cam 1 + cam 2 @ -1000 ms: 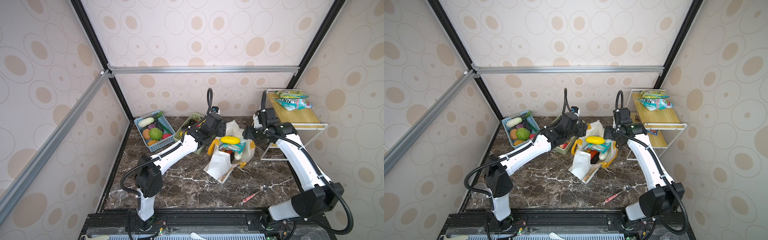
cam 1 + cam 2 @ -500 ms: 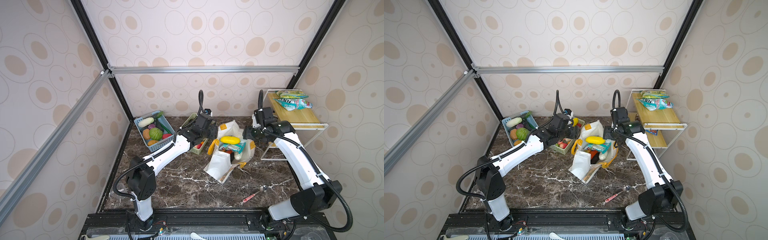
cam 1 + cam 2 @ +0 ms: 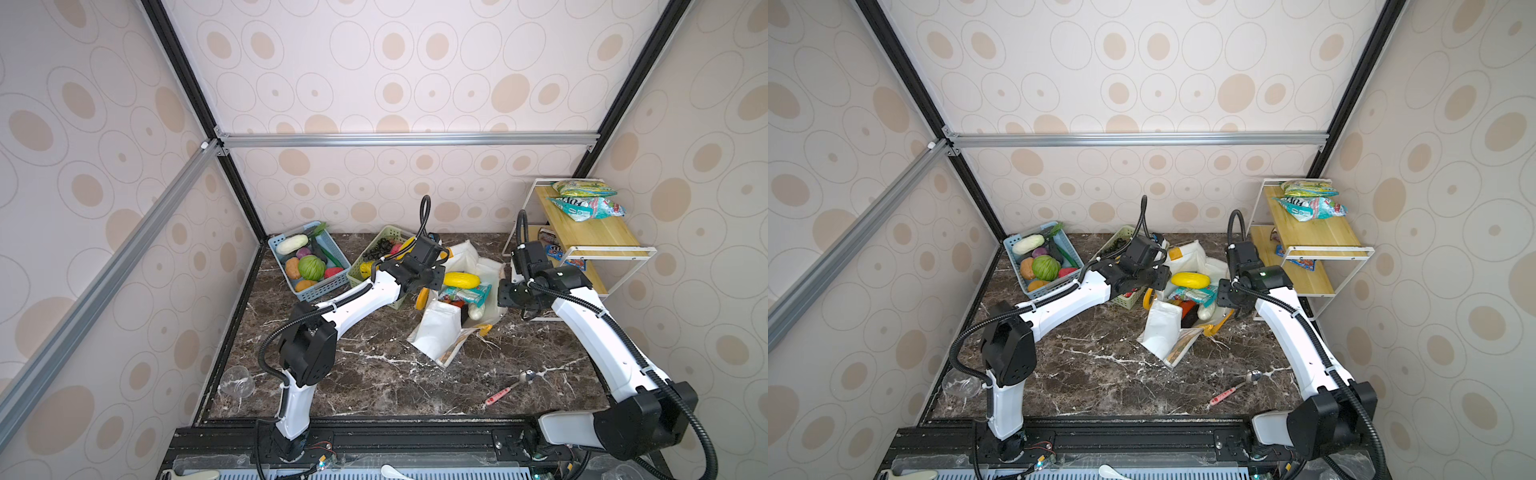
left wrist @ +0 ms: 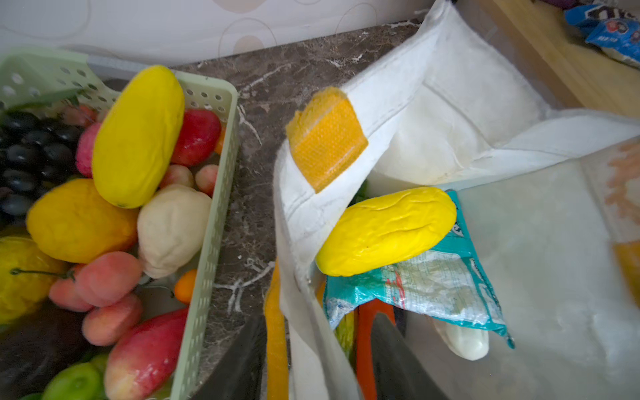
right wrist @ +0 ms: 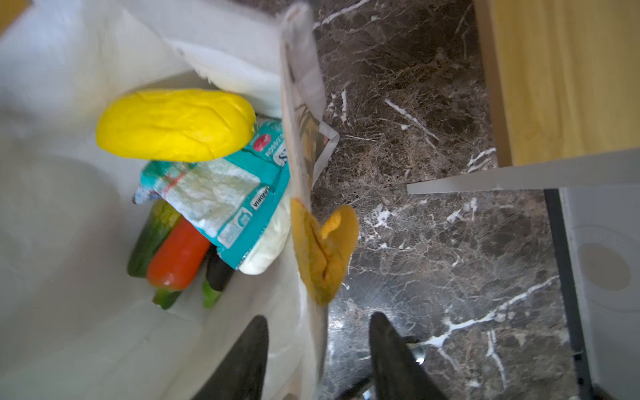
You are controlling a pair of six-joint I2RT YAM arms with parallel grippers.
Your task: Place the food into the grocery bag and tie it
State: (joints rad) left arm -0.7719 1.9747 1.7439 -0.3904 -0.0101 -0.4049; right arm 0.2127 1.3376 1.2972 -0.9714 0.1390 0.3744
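Left gripper (image 4: 318,318) and right gripper (image 5: 318,315), both mine, stood spread astride stiff white grocery bag (image 5: 69,242) walls, crinkly teal packet (image 5: 221,197) inside.

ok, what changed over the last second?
Left gripper pulled back toward the green basket, then returned to the left wall of the bag; right gripper dropped onto its right wall. Both straddle the fabric, jaws not yet shut. Bag, food and spoon unmoved.

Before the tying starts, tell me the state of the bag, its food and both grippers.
White fabric grocery bag with orange handles: open, untied.
Yellow oblong toy fruit: in bag, topmost.
Teal crinkly snack packet: inside bag.
Left gripper: open, straddling bag wall.
Right gripper: open, straddling bag wall.
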